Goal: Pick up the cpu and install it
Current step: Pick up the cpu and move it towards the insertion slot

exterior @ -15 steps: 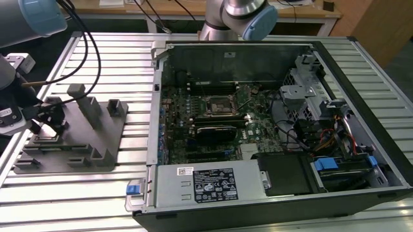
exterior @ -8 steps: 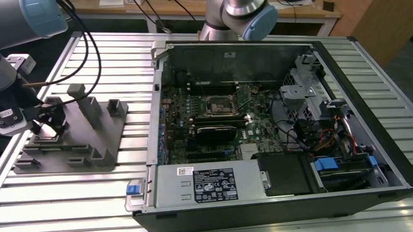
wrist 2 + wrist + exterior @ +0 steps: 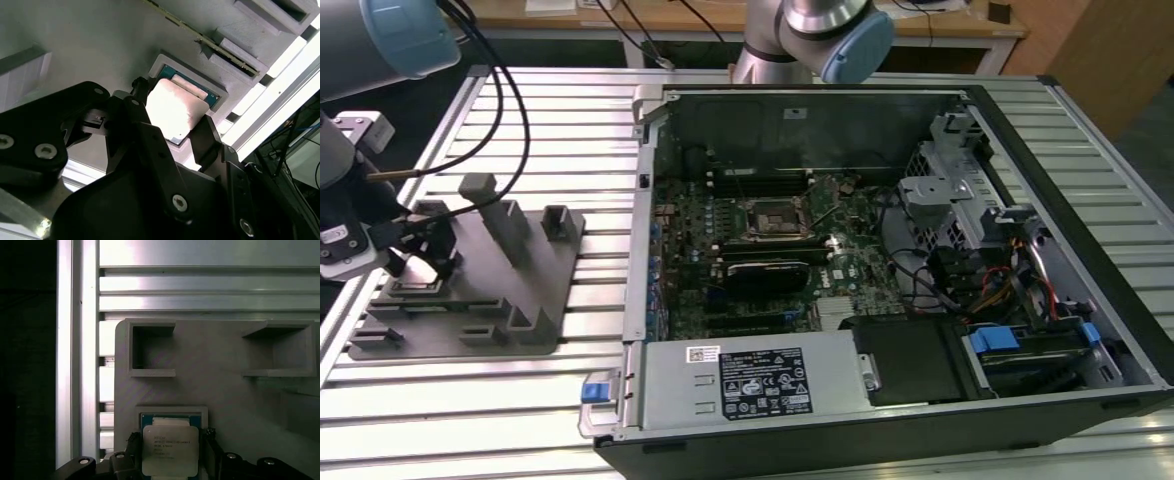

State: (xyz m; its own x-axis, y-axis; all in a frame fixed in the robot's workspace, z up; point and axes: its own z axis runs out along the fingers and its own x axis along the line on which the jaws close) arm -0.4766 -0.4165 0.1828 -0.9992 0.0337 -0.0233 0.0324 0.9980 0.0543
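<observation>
The cpu (image 3: 170, 450), a small square chip with a bright metal top, lies in a shallow square pocket of the grey fixture block (image 3: 220, 390). In both wrist views the black fingers (image 3: 141, 102) are at two opposite sides of the cpu (image 3: 172, 112). My gripper (image 3: 170, 452) is part open around it, and the chip still sits at the level of its pocket. In the exterior view my gripper (image 3: 434, 255) is low over the left part of the fixture block (image 3: 520, 300), at that view's left. The black-framed socket (image 3: 778, 218) lies on the motherboard inside the open computer case (image 3: 1067, 330).
Upright pegs and slots (image 3: 500, 225) rise from the fixture block close to the gripper. Two empty square recesses (image 3: 150, 352) sit beyond the cpu's pocket. The slatted metal table (image 3: 454, 400) carries both fixture and case. Cables (image 3: 507, 110) hang from the arm above the fixture.
</observation>
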